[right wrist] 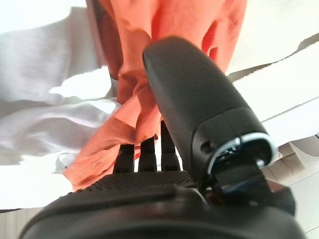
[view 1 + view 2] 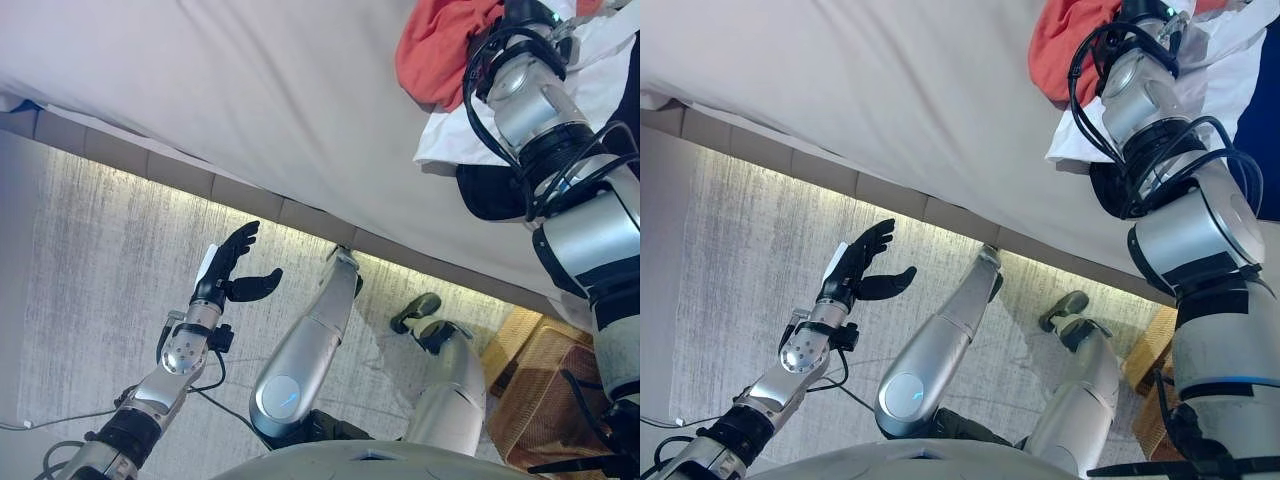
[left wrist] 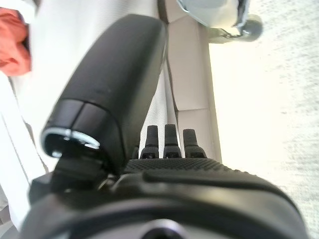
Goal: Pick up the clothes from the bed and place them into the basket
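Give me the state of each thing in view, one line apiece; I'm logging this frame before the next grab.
Left hand: open, empty, held over the floor.
Right hand: fingers pushed into the cloth, ends hidden, grasp unclear.
Orange garment: crumpled on the bed, against the right hand.
White garment: rumpled on the bed beside the orange one.
Wicker basket: on the floor by the bed, no clothes visible inside.

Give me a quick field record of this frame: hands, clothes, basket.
left hand: open, idle over the floor, holding nothing
right hand: on the bed, still mostly open, fingers pushed into the orange garment
other clothes: white garment beside the orange one, dark garment under the right arm
bed: pale sheet
basket: wicker, on the floor beside the bed, no clothes visible inside
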You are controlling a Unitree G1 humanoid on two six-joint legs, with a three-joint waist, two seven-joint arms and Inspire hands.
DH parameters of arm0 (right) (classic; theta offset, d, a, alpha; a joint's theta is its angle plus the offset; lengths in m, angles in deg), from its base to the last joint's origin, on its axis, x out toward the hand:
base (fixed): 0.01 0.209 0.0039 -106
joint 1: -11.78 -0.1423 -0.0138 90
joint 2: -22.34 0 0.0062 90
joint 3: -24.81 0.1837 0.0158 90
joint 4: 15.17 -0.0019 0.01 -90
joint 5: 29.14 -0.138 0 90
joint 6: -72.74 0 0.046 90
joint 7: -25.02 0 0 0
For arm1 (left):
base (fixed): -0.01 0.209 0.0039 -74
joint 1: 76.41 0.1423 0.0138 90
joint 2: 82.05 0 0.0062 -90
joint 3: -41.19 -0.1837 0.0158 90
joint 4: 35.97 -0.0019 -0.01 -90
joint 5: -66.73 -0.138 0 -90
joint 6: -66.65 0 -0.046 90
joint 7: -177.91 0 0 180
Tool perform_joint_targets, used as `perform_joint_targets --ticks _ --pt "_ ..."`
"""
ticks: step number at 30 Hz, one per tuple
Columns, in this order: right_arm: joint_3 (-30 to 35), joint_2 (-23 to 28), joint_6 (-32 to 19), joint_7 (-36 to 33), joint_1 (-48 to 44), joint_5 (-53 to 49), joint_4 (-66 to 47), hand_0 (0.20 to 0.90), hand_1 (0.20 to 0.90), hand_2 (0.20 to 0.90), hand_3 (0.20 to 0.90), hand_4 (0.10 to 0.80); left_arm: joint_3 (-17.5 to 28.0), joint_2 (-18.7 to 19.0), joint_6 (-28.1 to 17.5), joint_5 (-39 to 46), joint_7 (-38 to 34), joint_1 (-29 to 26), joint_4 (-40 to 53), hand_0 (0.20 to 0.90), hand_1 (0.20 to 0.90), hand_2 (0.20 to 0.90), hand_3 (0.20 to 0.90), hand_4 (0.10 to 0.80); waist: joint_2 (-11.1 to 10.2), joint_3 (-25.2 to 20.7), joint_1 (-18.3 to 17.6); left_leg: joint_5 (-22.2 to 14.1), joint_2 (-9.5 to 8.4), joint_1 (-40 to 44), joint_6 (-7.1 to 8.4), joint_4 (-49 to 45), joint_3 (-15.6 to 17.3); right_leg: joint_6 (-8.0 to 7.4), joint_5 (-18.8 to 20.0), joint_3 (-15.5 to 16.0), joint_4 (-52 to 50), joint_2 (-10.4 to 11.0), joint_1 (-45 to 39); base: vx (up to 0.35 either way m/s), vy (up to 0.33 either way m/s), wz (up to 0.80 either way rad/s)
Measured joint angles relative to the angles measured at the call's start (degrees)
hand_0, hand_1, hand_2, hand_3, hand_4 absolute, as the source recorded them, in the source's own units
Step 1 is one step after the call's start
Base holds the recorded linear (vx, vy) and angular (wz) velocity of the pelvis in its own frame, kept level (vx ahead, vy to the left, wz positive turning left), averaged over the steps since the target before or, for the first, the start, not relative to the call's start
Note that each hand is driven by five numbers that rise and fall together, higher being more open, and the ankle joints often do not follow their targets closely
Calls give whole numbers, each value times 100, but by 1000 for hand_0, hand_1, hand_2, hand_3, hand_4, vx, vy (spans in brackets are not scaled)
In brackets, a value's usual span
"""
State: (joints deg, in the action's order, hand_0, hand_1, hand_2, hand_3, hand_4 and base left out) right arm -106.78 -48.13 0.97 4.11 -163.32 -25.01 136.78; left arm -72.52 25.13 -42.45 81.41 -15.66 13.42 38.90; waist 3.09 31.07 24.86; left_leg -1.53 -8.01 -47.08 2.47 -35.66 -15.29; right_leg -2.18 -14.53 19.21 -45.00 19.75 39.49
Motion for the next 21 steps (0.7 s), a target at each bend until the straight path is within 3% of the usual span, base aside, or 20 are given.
perform_joint_targets --ticks 10,21 --pt "-97 3 -129 -166 -63 -195 125 300 300 300 200 100 108 203 -29 -2 -96 -1 23 900 900 900 900 800 0 0 3 -56 107 299 -45 -39 114 5 9 -15 86 -60 -307 -40 -54 -5" --pt "-111 118 -280 -493 -39 -349 163 300 300 300 200 100 107 258 88 -3 -74 -192 14 900 900 900 900 800 -10 -4 -202 -5 403 2329 -126 1142 685 -21 87 -149 1320 -167 -2053 -10 -43 -24"
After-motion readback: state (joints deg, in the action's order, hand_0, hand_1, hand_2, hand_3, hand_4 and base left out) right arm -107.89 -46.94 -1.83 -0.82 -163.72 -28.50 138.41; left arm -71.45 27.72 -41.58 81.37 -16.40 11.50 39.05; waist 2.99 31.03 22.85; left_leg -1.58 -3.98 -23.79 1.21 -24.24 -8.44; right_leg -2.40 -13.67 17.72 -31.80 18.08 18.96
